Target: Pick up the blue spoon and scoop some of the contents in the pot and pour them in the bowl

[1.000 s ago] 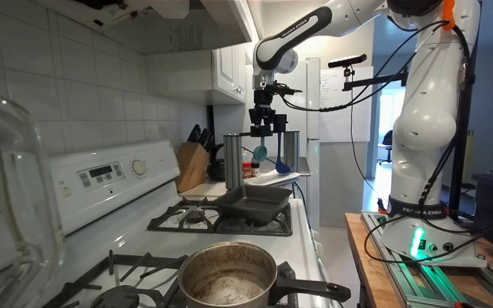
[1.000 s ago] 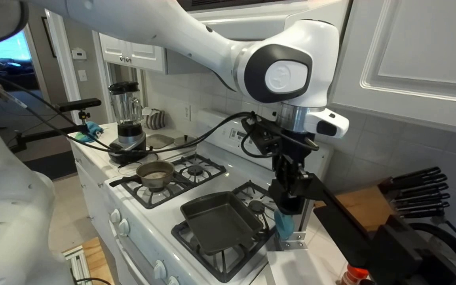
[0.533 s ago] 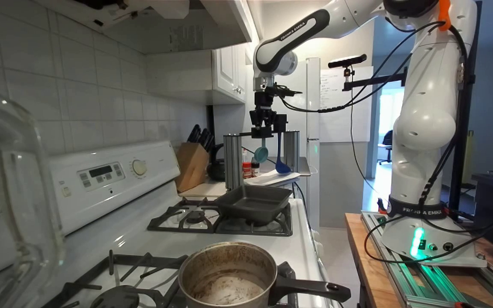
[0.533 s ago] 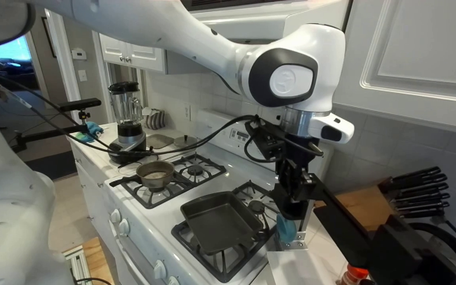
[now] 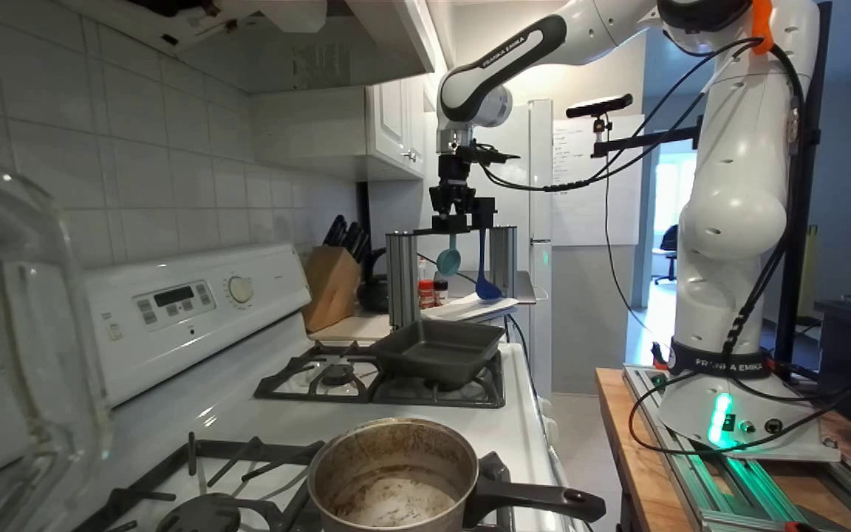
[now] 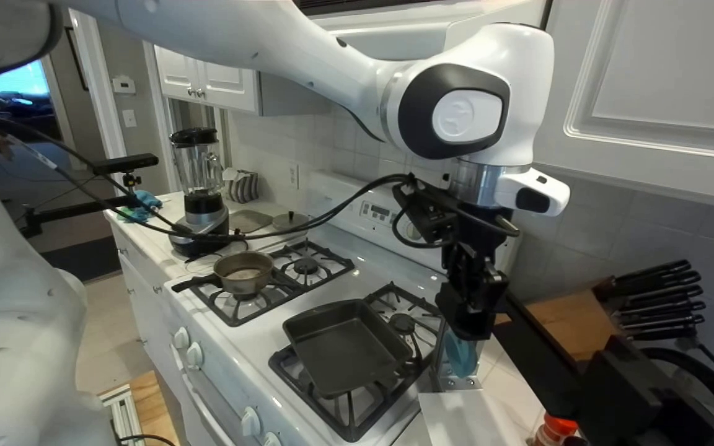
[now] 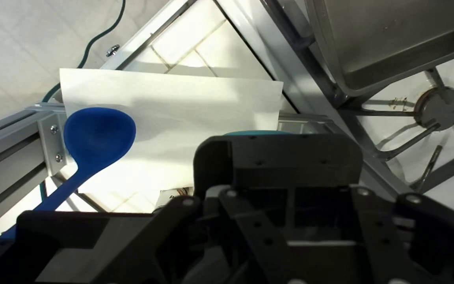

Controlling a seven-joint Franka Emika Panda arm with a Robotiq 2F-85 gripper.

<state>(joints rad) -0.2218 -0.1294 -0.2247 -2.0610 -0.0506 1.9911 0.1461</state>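
Holding the blue spoon (image 5: 448, 261) at the rack (image 5: 402, 281)

You are, by judgement, in the pick-up step. Your gripper (image 5: 451, 213) has its jaws clamped on the black block (image 7: 290, 156) that tops the spoon's handle; the scoop hangs beneath. Whether that block has fully parted from the rack cannot be told. A dark-blue ladle (image 7: 99, 136) hangs near, on the same rack.

Your next move should call for drawing the spoon clear without brushing the ladle, then carrying it along the stove (image 5: 285, 421). On that path lies the square pan (image 5: 439, 355), at the end beside the rack and nearer the front edge; the pot (image 5: 396, 447) stands toward the opposite end, also nearer the front edge, its handle reaching out past it. You would likely need height enough to pass over the pan's rim before lowering the scoop into the pot. Whether the pot holds anything to scoop is unclear, and no bowl can be made out for the pour, which, like the scooping, is not yet done.

Note the pose: the forearm (image 5: 580, 41) reaches out high and slopes down to the wrist (image 5: 473, 96), from which your gripper points straight down, with the spoon roughly upright below it.
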